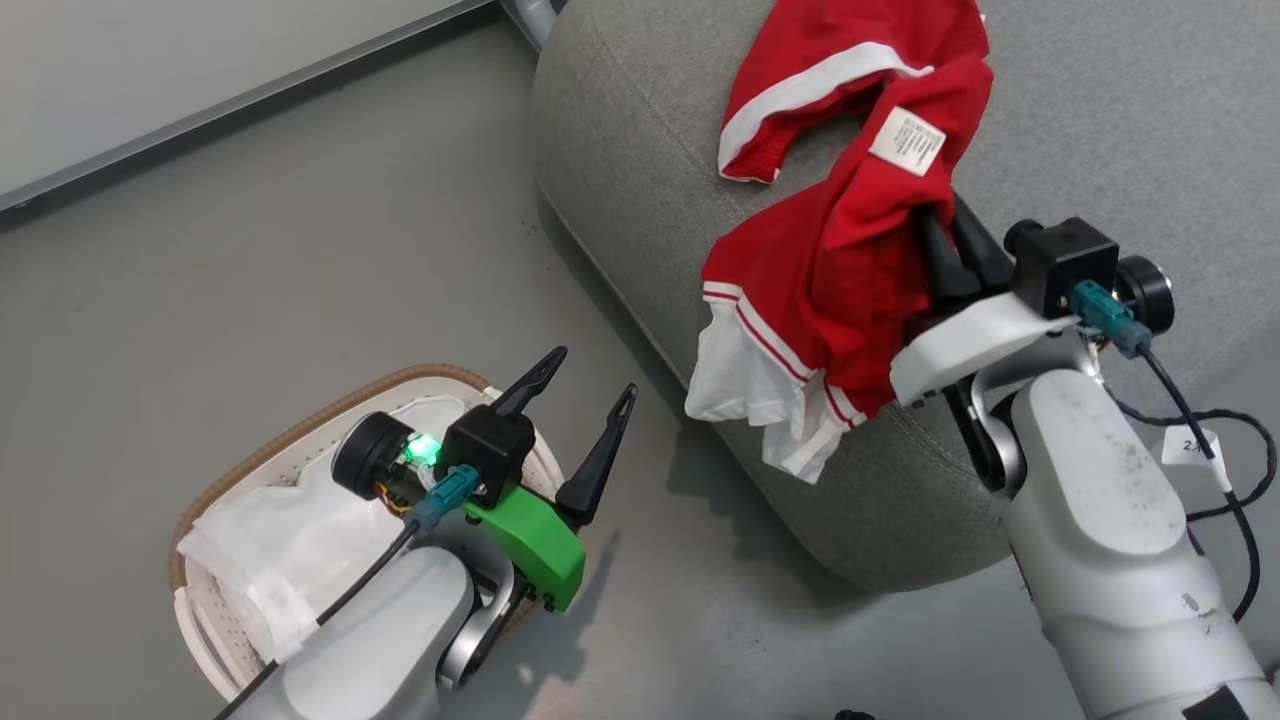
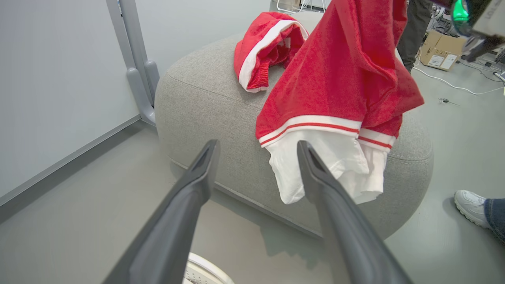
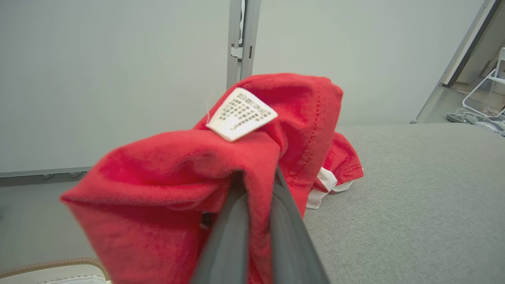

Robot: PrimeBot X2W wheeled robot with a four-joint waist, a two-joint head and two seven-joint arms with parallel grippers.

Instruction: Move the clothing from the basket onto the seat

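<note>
Right gripper is clamped on the red top. The top hangs over the grey seat's front edge, white cuffs dangling.
A second red garment lies on the seat just behind it.
Left gripper has its fingers spread and empty, over the basket on the floor; a white lining is inside.
Nearby: partition post, a person's white shoe, cardboard box.

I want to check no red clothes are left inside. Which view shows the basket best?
Head view: it looks down into the basket, where white lining shows, the left arm covering part. The left wrist view catches a pale sliver at its bottom edge; the right wrist view, some brown rim.
</note>
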